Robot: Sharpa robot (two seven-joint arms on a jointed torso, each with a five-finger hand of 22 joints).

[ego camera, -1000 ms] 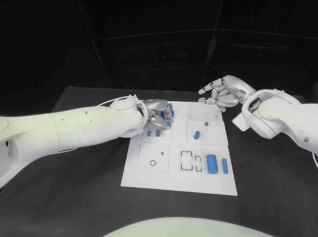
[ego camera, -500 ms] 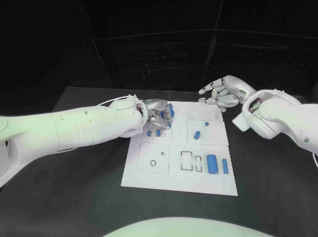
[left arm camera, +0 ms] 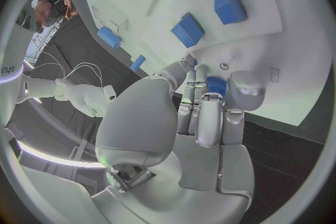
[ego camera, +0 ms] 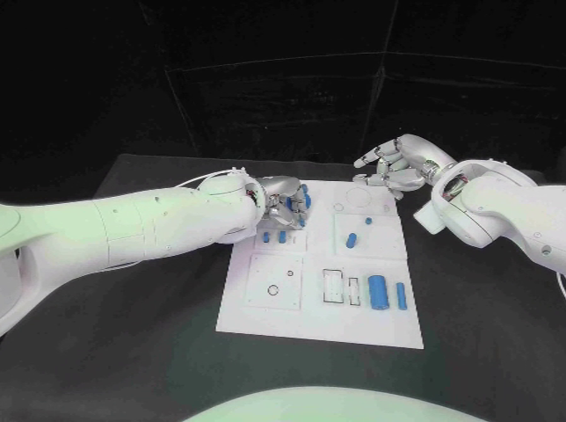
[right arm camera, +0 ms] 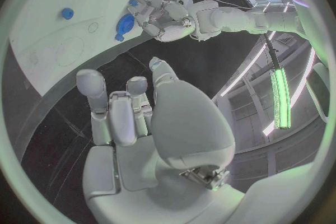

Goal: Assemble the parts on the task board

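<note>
The white task board (ego camera: 273,308) lies in the middle of the black table. My left hand (ego camera: 278,204) hovers over the board's far left corner and pinches a round blue part (ego camera: 302,200) in its fingertips. That blue part (left arm camera: 215,85) sits between the fingers, just above the board (left arm camera: 273,45). The right wrist view shows the left hand (right arm camera: 164,18) holding the same part (right arm camera: 126,23). My right hand (ego camera: 397,165) hangs over the far right corner, fingers apart and holding nothing.
Two small blue blocks (ego camera: 274,236) lie just in front of the left hand. A short blue peg (ego camera: 351,239) and a blue dot (ego camera: 368,221) sit mid-board. A large blue cylinder (ego camera: 377,292) and a slim bar (ego camera: 400,295) lie near right.
The blue part in my left hand has shifted very slightly. Both arms stay where they were.
</note>
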